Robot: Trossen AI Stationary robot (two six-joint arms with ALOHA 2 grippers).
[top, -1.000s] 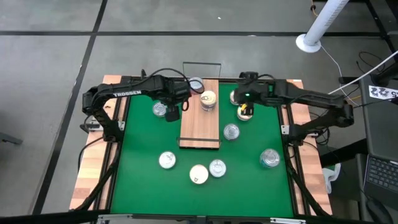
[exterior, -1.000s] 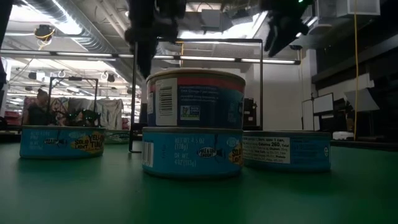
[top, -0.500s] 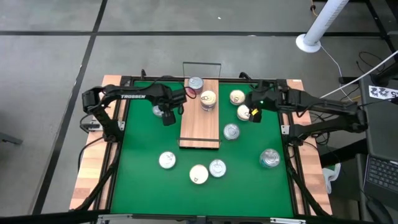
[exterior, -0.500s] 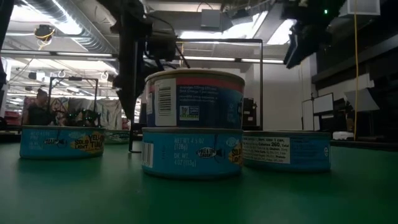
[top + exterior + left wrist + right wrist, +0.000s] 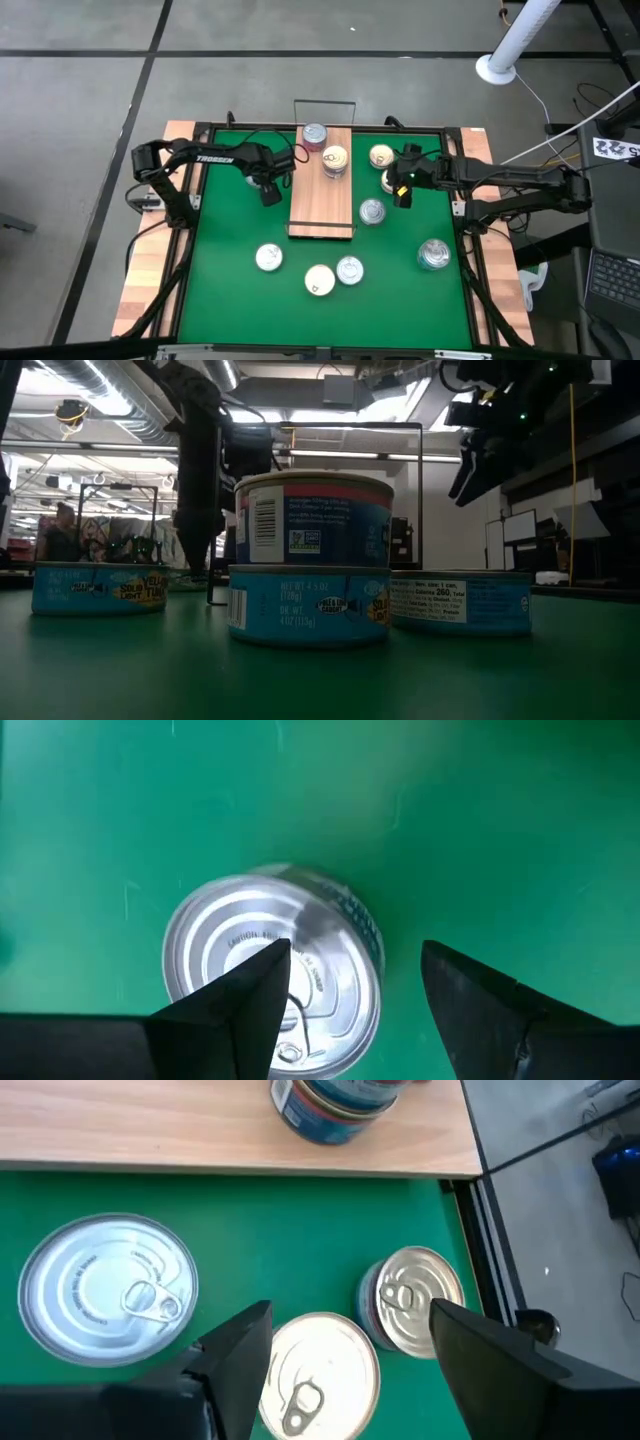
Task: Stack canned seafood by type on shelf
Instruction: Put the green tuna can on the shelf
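- Nearest me, four tins stand on the green mat (image 5: pixel 230 300): a silver-topped tin (image 5: pixel 268 258) at the left, a cream-topped stack of two in the middle and another silver-topped tin (image 5: pixel 350 270) touching it on the right.
- A larger silver can (image 5: pixel 434 254) sits alone at the near right of the mat, well apart from those four.
- A silver tin (image 5: pixel 372 211) rests on the mat just beside the right edge of the wooden shelf (image 5: pixel 320 200), near the shelf's near end.
- My right gripper (image 5: pixel 404 188) hangs above the mat to the right of the shelf with its fingers spread wide and nothing between them.
- Under it, in my right wrist view, a cream-topped pull-tab tin (image 5: pixel 320 1375) lies between the two fingers, with a gold-topped tin (image 5: pixel 411 1300) just beside it and the silver tin (image 5: pixel 108 1288) on its other side.
- My left gripper (image 5: pixel 270 188) hangs just left of the shelf, fingers open, holding nothing.
- In my left wrist view a silver pull-tab tin with a blue label (image 5: pixel 272 972) sits on the mat below my open fingers; one fingertip (image 5: pixel 262 982) overlaps its lid in that picture, the other is off to its side.
- On the shelf, towards its far half, a stack of two tins with a gold top (image 5: pixel 334 160) stands upright.
- At the shelf's far end a silver tin with a red label (image 5: pixel 314 135) sits close by the dark wire rail (image 5: pixel 324 103).
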